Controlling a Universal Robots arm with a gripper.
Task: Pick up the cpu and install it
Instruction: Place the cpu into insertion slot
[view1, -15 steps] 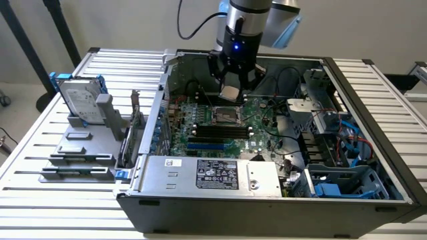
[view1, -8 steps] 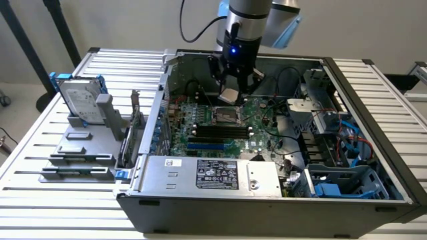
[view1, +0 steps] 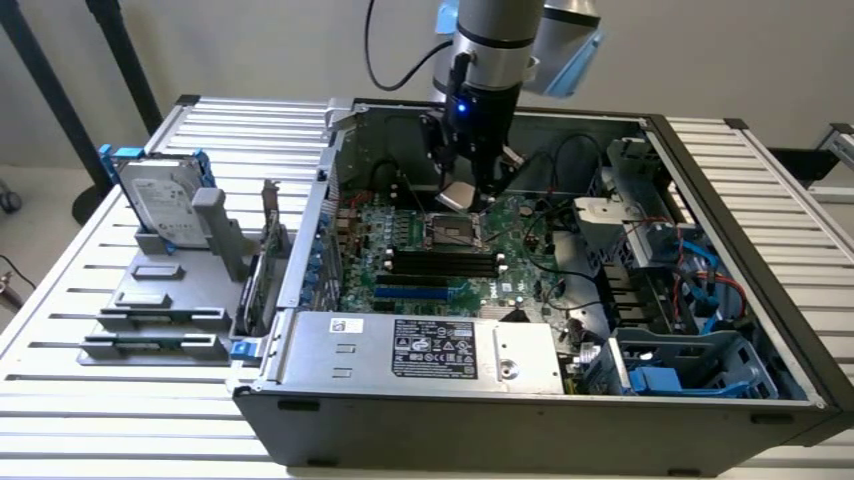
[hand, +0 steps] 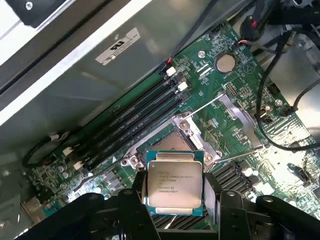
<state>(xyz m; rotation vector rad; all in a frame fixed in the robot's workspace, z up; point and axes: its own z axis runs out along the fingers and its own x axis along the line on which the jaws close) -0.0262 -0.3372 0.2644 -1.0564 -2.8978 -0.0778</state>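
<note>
A: Fingers pinched on what?

B: Inside the open case, over the motherboard, an empty socket is seen. The cpu is gripped by its edges, at twelve o'clock of that socket in the exterior view. Pickup is judged done; seating is left.

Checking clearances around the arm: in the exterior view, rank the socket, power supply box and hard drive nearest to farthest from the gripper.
1. Socket, just beneath the gripper holding the cpu.
2. Power supply box, at the case's near edge.
3. Hard drive, outside the case, exterior view's left.
</note>
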